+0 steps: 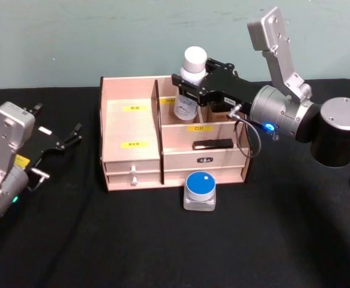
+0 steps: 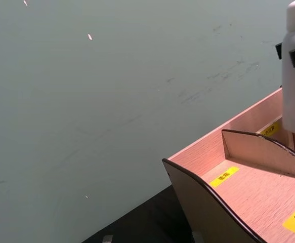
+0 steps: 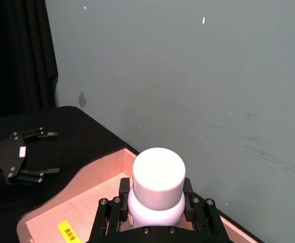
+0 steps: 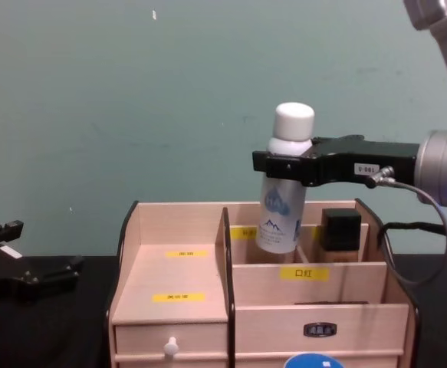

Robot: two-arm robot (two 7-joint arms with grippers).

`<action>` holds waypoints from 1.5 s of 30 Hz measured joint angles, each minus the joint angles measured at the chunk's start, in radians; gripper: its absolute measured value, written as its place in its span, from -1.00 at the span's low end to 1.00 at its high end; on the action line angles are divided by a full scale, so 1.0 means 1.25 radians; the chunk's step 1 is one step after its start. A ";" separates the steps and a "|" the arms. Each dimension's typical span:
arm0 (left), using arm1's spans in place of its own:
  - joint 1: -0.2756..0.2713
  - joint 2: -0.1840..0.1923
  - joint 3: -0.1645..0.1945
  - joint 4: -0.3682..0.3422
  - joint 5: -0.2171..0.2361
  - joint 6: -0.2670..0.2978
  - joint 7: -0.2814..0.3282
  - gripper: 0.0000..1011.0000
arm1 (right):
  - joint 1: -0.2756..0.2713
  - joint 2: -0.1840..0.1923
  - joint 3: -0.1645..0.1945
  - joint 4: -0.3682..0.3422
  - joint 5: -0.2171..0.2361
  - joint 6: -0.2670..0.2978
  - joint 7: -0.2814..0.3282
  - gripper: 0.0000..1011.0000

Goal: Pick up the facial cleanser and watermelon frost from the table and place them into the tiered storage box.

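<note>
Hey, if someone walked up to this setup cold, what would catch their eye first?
First, the right gripper, shut around the neck of a white bottle and holding it at the back row of the tiered storage box. Next, the blue-lidded jar on the black table just in front of the box, and the left gripper, open at the far left.

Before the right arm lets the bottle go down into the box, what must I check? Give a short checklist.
1. Grip: right gripper shut on the facial cleanser neck: ok.
2. Cleanser above the rear compartment of the tiered storage box: ok.
3. Cleanser upright: not ok, it leans slightly.
4. Compartment floor beneath free: cannot tell, hidden.
5. The black block beside the cleanser, apart from it: ok.
6. The left gripper open, parked away at the left: ok.
</note>
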 joint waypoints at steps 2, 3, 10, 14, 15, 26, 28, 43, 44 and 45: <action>0.000 0.000 0.000 0.000 0.000 0.000 0.000 1.00 | 0.007 -0.005 0.000 0.014 0.000 -0.004 0.002 0.18; 0.000 0.000 0.000 0.000 0.000 0.000 0.000 1.00 | 0.010 -0.007 0.000 0.019 -0.001 -0.005 0.004 0.18; 0.000 0.000 0.000 0.000 0.000 0.000 0.000 1.00 | 0.027 -0.021 -0.001 0.052 -0.003 -0.019 0.014 0.18; 0.000 0.000 0.000 0.000 0.000 0.000 0.000 1.00 | 0.036 -0.027 -0.002 0.070 -0.002 -0.023 0.022 0.18; 0.000 0.000 0.000 0.000 0.000 0.000 0.000 1.00 | 0.036 -0.027 -0.002 0.070 -0.002 -0.023 0.022 0.18; 0.000 0.000 0.000 0.000 0.000 0.000 0.000 1.00 | 0.044 -0.031 -0.008 0.090 -0.001 -0.019 0.032 0.18; 0.000 0.000 0.000 0.000 0.000 0.000 0.000 1.00 | 0.045 -0.032 -0.010 0.094 -0.001 -0.018 0.034 0.18; 0.000 0.000 0.000 0.000 0.000 0.000 0.000 1.00 | 0.051 -0.040 -0.024 0.129 -0.004 -0.013 0.046 0.18; 0.000 0.000 0.000 0.000 0.000 0.000 0.000 1.00 | 0.051 -0.040 -0.024 0.131 -0.004 -0.012 0.047 0.18; 0.000 0.000 0.000 0.000 0.000 0.000 0.000 1.00 | 0.051 -0.041 -0.026 0.134 -0.004 -0.011 0.048 0.18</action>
